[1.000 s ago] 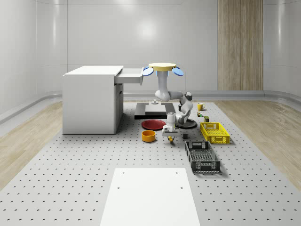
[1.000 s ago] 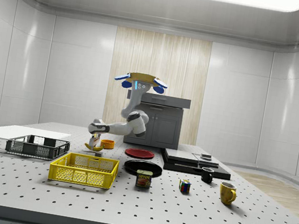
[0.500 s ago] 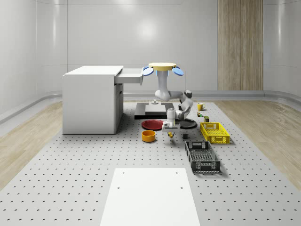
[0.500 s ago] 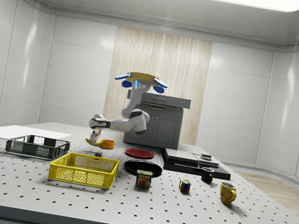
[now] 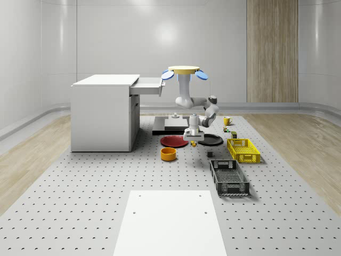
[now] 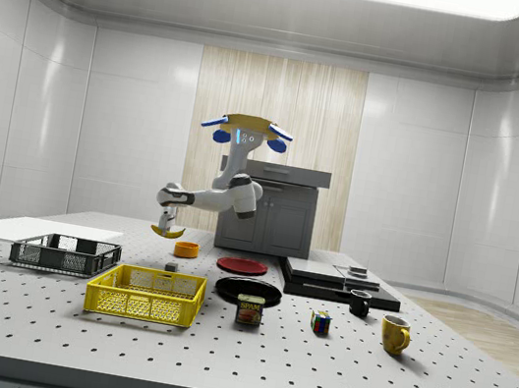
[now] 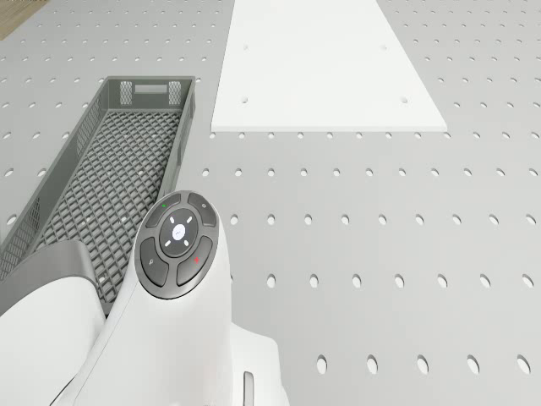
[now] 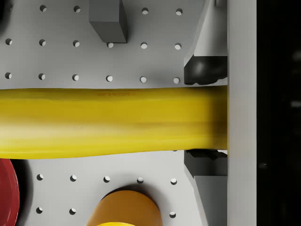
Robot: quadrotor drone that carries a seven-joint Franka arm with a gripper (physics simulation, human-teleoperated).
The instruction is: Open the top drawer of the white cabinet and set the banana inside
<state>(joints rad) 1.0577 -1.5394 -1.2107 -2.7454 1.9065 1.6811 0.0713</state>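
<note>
The yellow banana (image 8: 113, 122) lies crosswise between my gripper's (image 8: 207, 117) dark fingertips (image 8: 203, 69), which are shut on it. In the whole-scene view the gripper (image 5: 193, 138) hangs with the banana (image 5: 193, 143) above the table, over the gap between the red plate (image 5: 174, 141) and the black plate (image 5: 211, 140). The drone (image 5: 184, 72) hovers just to the right of the white cabinet (image 5: 104, 113), whose top drawer (image 5: 148, 86) stands pulled out. From the side, the banana (image 6: 167, 231) is held to the left of the orange bowl (image 6: 186, 250), just higher than its rim.
An orange bowl (image 5: 169, 154) sits below and left of the gripper. A yellow basket (image 5: 243, 150) and a grey basket (image 5: 228, 176) stand to the right, a white panel (image 5: 170, 224) in front. A can (image 6: 249, 310), a cube (image 6: 320, 323) and mugs (image 6: 394, 334) are on the side view's right.
The gripper has risen from table height with the banana in it, and the arm has folded upward. The drone has climbed a little beside the open drawer.
</note>
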